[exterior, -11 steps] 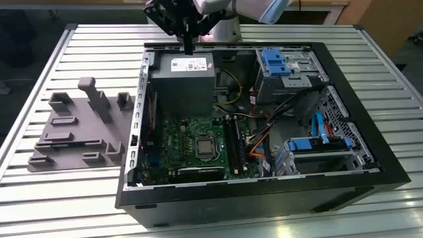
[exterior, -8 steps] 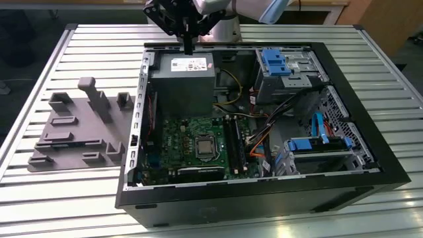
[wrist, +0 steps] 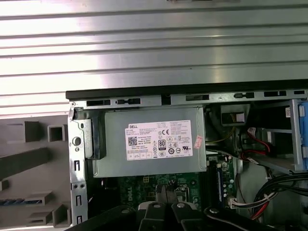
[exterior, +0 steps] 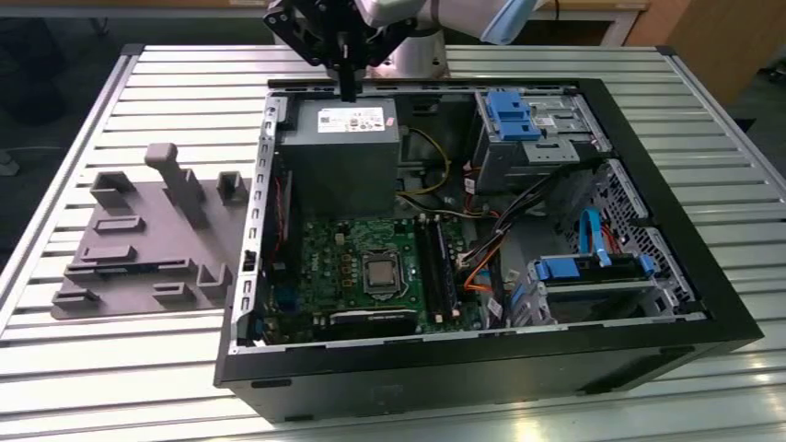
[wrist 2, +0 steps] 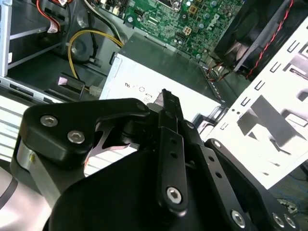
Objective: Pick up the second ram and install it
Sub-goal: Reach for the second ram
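My gripper (exterior: 348, 95) hangs above the back of the open computer case, over the grey power supply (exterior: 338, 147). Its fingers stand shut, and I see nothing between them in both wrist views (wrist 2: 166, 95) (wrist: 167, 186). The second ram (exterior: 123, 268) is a slim dark stick with blue marks. It lies in a slot of the grey holder block (exterior: 135, 235) on the exterior view's left, well away from the gripper. In the first wrist view the ram (wrist: 17, 201) shows at the edge. The black memory slots (exterior: 436, 267) run along the green motherboard (exterior: 356, 272).
The case's black rim (exterior: 491, 364) and metal walls enclose the motherboard. Blue drive cages (exterior: 522, 120) (exterior: 590, 272) and orange and blue cables (exterior: 485, 262) fill the exterior view's right. A yellow cable (wrist 2: 77, 45) loops beside the power supply. The whole setup rests on a ribbed metal table (exterior: 123, 368).
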### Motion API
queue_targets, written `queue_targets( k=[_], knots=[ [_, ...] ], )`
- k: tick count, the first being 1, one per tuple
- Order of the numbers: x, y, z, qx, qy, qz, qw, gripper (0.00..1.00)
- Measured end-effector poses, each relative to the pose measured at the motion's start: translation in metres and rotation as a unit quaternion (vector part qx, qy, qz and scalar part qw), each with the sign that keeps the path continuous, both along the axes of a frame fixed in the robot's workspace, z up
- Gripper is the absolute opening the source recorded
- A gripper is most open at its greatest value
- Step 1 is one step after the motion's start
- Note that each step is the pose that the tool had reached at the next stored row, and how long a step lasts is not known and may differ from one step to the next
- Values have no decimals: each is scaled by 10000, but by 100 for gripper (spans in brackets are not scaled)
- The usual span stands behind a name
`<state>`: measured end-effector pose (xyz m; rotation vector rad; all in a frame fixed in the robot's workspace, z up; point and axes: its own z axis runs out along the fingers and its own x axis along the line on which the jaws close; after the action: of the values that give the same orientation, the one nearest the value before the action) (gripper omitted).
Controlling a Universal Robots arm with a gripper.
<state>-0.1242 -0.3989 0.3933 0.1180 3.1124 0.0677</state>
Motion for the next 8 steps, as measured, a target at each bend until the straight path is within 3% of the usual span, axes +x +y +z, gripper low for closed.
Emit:
queue_targets(
  k=[8],
  knots=[
    [-26,0,0,0,0,0,10000,11]
  ],
)
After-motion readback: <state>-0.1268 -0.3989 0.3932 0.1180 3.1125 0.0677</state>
